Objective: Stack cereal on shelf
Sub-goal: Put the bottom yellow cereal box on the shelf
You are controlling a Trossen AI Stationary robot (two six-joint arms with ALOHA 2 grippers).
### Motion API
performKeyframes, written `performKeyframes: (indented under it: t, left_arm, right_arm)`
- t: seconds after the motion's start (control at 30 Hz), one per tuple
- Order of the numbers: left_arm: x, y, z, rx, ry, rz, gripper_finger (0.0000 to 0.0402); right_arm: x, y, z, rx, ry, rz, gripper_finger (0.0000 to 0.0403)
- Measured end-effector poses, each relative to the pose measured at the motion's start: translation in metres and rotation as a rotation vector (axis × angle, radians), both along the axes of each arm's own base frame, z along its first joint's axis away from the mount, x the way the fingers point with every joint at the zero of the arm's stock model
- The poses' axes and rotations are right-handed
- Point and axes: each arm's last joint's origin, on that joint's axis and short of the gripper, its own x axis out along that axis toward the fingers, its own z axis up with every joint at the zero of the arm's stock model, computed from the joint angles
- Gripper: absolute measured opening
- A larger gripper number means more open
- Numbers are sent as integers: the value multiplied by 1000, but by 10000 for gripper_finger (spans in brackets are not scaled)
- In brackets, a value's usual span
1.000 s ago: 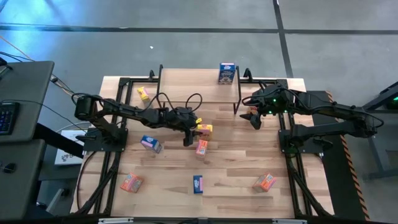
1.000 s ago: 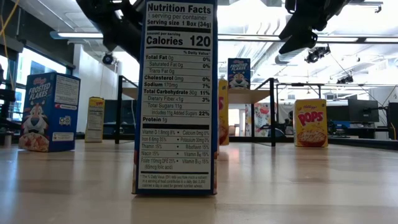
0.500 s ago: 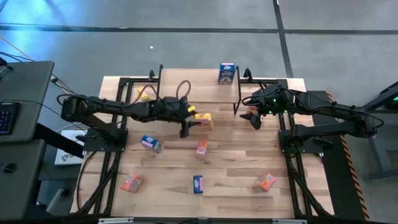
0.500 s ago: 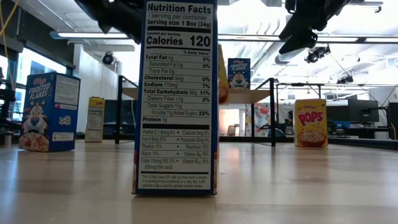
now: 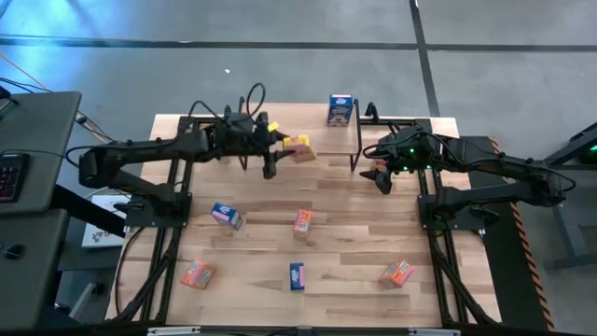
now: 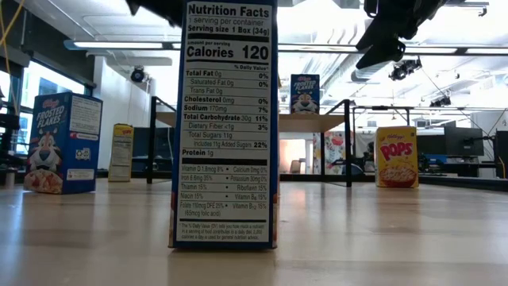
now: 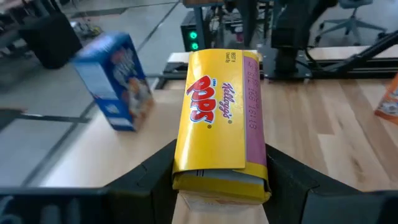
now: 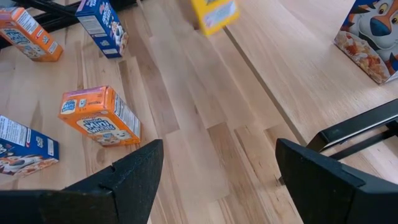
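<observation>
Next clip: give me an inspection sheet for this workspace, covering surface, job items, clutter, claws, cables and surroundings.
Surface: wooden table, bare between boxes.
Job's things: shelf carries one blue cereal box; another yellow box sits at the shelf's left end; the other boxes lie scattered on the table.
Clutter: nothing seen.
Claws: left claw shut on yellow Pops box above the shelf; right claw open, waiting beside the shelf's right end.
Cables: a loop on the left arm.
Surroundings: grey floor.
</observation>
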Motion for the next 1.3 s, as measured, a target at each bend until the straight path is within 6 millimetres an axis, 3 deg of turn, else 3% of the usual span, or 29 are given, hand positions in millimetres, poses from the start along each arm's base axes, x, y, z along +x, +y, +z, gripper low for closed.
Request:
performKeyframes:
  t: [0.3, 0.57, 0.97, 1.3]
  left_arm:
    - [-7, 33, 49, 122, -4, 74, 174]
    - [-4, 69, 63, 142, 43, 92, 174]
    - [23, 115, 51, 67, 179, 86, 174]
    - [29, 141, 39, 3, 207, 66, 174]
  right_arm:
    - [0, 0, 0, 0, 0, 0, 302]
    - [0, 0, 0, 0, 1, 0, 302]
    - [0, 0, -1, 2, 7, 0, 302]
    - [0, 0, -1, 2, 7, 0, 302]
